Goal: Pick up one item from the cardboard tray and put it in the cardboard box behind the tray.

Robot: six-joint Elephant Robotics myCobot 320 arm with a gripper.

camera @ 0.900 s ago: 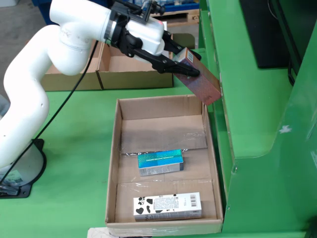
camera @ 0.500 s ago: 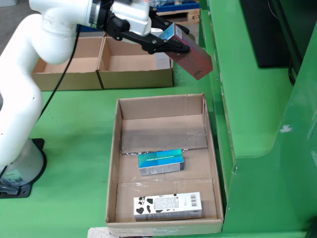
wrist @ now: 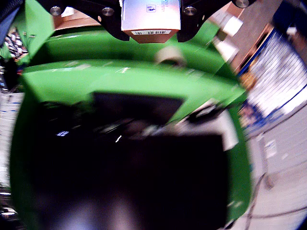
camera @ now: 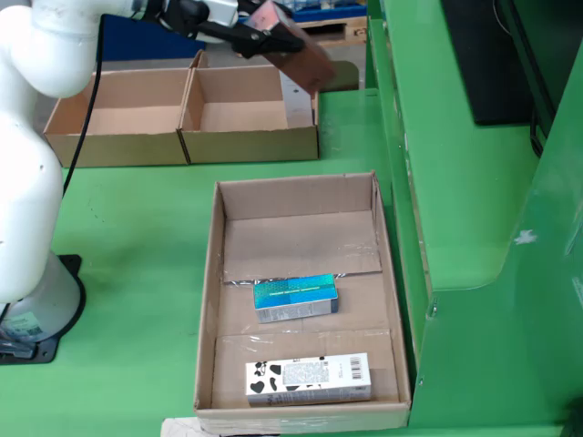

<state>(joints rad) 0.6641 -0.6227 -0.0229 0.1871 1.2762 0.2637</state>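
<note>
Green tabletop below, and the gripper (camera: 260,36) has its jaws clamped on a reddish-brown carton (camera: 296,50), carried high and tilted over the right-hand cardboard box (camera: 246,114) behind the tray (camera: 209,300), presumably clearing its wall.

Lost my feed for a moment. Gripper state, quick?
Gripper: closed on a reddish carton, held in the air over the far box.

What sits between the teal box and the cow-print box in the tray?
Nothing: in the fixed view only bare cardboard tray floor separates the teal box from the cow-print box.
</note>
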